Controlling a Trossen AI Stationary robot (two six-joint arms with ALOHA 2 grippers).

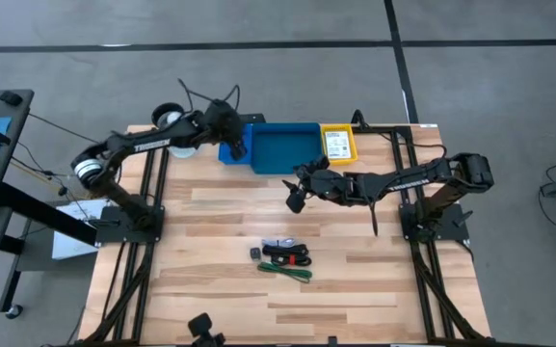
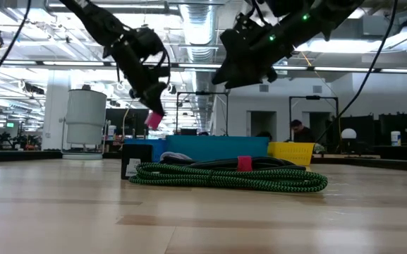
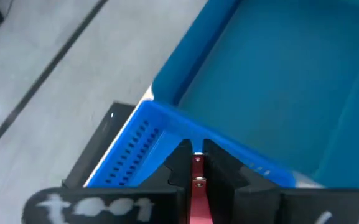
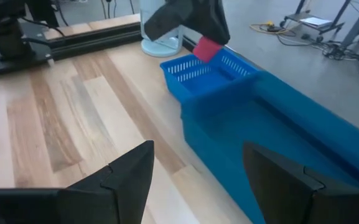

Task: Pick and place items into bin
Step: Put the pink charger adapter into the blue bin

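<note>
With its fingers pinching the small pink-red cube (image 4: 208,47), the left gripper (image 1: 236,146) hovers over the small blue plastic bin (image 1: 282,149) and can release there; the right gripper (image 1: 295,198), fingers spread, waits nearby.

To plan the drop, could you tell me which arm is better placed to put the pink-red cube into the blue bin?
Left. The left gripper already holds the pink-red cube above the small blue bin, while the right gripper hangs open and empty.
</note>
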